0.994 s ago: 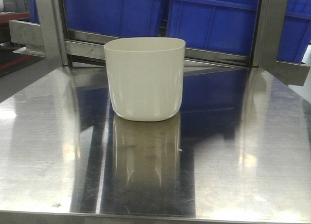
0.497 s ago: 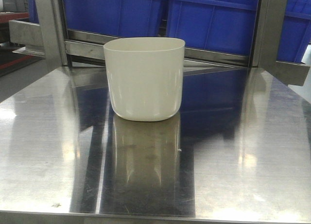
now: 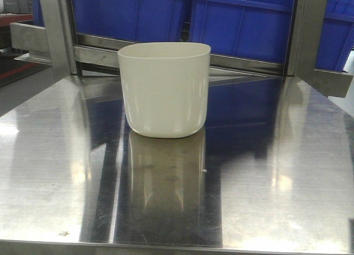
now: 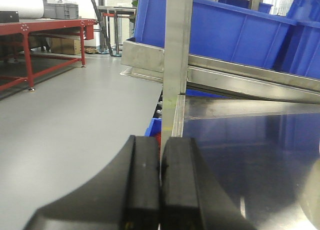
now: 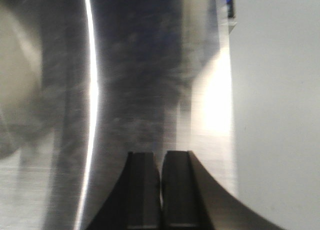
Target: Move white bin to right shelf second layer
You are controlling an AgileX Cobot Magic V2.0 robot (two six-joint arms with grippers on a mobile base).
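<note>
The white bin stands upright and empty on the mirror-like steel tabletop, near its far middle. Neither gripper shows in the front view. In the left wrist view my left gripper is shut and empty, low at the tabletop's left edge and pointing at a rack post. In the right wrist view my right gripper is shut and empty above the tabletop near its right edge; that view is blurred. The roller shelf level is out of view.
Blue crates fill the rack behind the bin, above a flat steel rail. Steel posts stand at both back corners. Grey floor and a red-framed table lie to the left.
</note>
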